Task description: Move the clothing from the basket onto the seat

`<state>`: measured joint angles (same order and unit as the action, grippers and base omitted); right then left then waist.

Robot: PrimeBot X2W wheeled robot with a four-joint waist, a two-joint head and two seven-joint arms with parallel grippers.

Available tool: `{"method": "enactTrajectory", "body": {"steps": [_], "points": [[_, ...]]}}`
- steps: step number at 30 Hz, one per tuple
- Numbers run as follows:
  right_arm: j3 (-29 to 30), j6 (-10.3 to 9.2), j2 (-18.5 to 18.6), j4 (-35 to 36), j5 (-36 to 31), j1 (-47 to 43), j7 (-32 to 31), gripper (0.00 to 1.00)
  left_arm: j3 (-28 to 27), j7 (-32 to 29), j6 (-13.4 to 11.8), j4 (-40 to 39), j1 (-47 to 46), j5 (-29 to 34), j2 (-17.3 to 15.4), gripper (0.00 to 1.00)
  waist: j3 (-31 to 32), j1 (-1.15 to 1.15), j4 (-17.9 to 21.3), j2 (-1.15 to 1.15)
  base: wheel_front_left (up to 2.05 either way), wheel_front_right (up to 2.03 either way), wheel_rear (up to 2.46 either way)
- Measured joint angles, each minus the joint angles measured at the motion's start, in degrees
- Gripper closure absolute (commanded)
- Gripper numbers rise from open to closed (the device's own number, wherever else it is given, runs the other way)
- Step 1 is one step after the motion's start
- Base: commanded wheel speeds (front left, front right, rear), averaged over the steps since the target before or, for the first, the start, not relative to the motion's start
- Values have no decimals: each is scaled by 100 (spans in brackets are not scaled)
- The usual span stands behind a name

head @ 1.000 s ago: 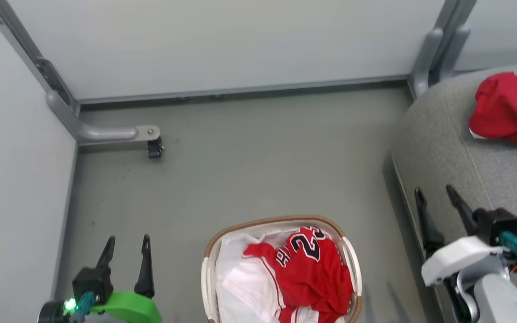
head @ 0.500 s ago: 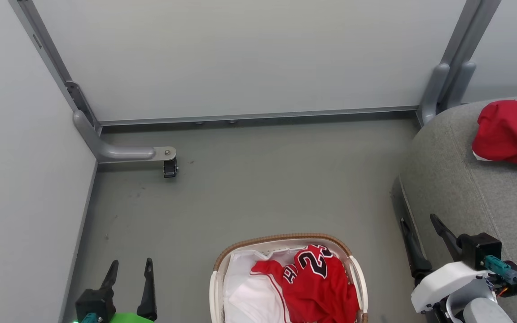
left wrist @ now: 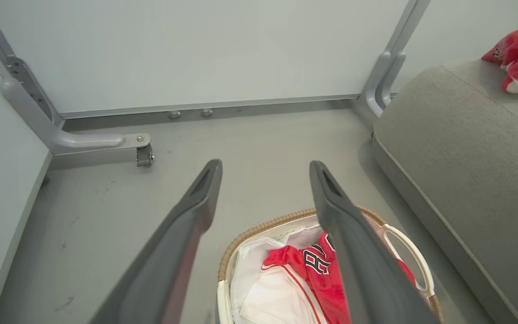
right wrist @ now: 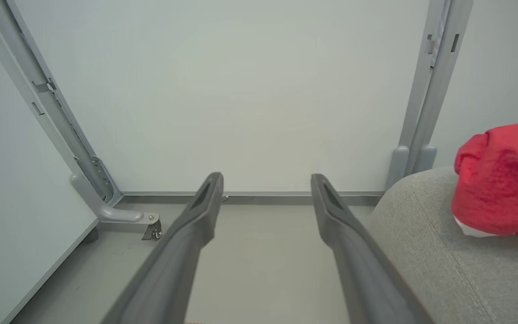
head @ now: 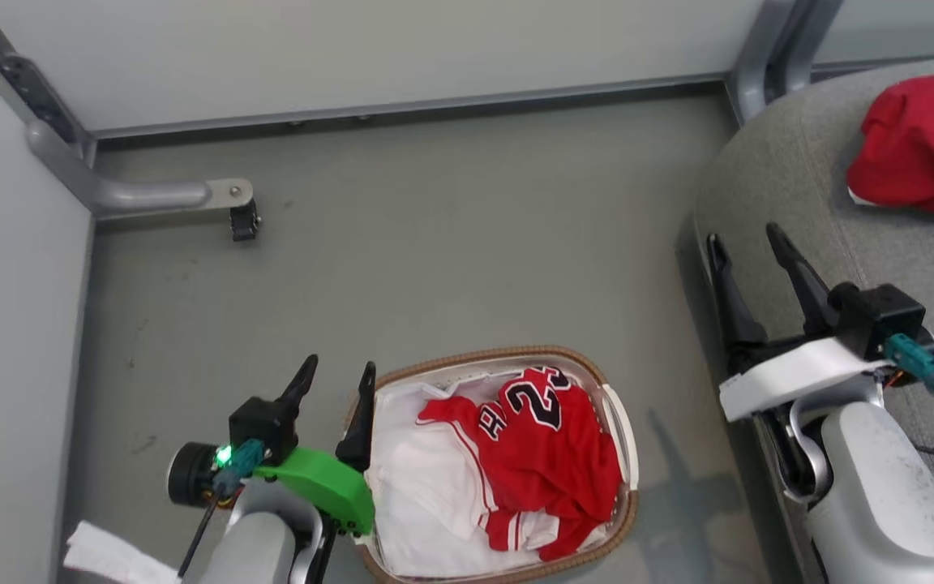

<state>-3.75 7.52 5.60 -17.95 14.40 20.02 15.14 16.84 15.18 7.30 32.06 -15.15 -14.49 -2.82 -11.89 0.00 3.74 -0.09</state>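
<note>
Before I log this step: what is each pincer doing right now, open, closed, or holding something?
Left pincer: open, holding nothing, by the basket rim.
Right pincer: open, holding nothing, at the seat edge.

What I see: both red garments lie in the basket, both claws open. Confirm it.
Wrong: the head view shows one red garment in the basket, the other garment on the seat. The left claw and right claw are open.
</note>
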Motion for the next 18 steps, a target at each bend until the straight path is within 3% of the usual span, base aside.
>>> {"method": "enactTrajectory", "body": {"steps": [10,18], "points": [[91,0,-178,624,92,795,-1,0,1299,-2,9,1479,-1552,-266,25,0,-1267,0,524,0,0,0,0],[-42,0,-248,942,241,1118,-1,0,1861,-1,9,2296,-2396,-699,16,0,-2228,1,968,0,0,0,0]]}}
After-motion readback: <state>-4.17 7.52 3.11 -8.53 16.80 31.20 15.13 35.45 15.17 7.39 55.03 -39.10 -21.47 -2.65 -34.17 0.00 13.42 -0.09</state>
